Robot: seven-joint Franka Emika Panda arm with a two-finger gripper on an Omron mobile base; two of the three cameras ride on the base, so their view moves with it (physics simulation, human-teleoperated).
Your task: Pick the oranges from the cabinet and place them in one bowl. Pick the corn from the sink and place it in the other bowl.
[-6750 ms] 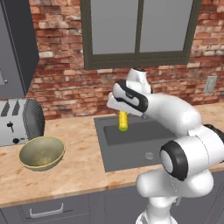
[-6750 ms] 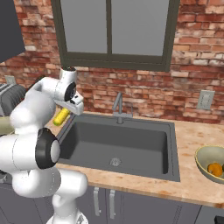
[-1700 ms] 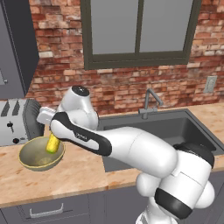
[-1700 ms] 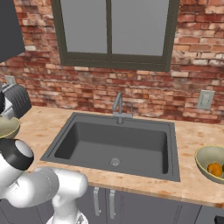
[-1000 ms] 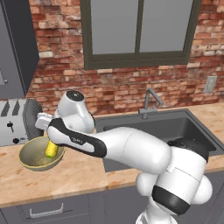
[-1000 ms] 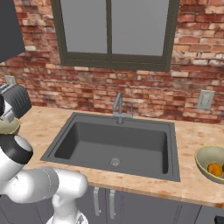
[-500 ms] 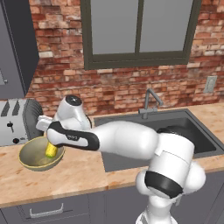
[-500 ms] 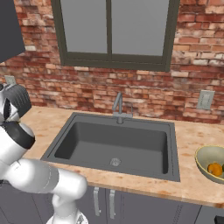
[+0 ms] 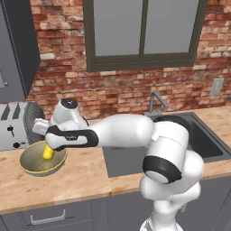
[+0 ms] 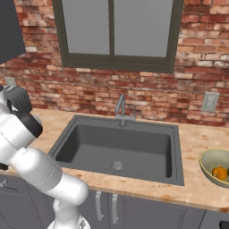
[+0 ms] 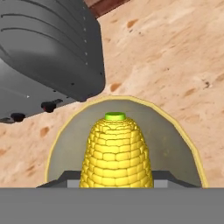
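From the hand view, I see the corn (image 11: 116,154) dead ahead, green end pointing into the other bowl (image 11: 70,131), which rings it from nine through twelve to three o'clock. Over the last seconds I have kept the gripper (image 9: 48,149) down in that bowl; whether the jaws grip the cob or have parted, I cannot tell. I judge release is the only step left. Beyond, at eleven o'clock, the toaster (image 11: 48,48) stands on the worktop (image 11: 175,57). Far right, one bowl (image 10: 210,166) holds the oranges (image 10: 219,172); the sink (image 10: 120,147) lies bare.
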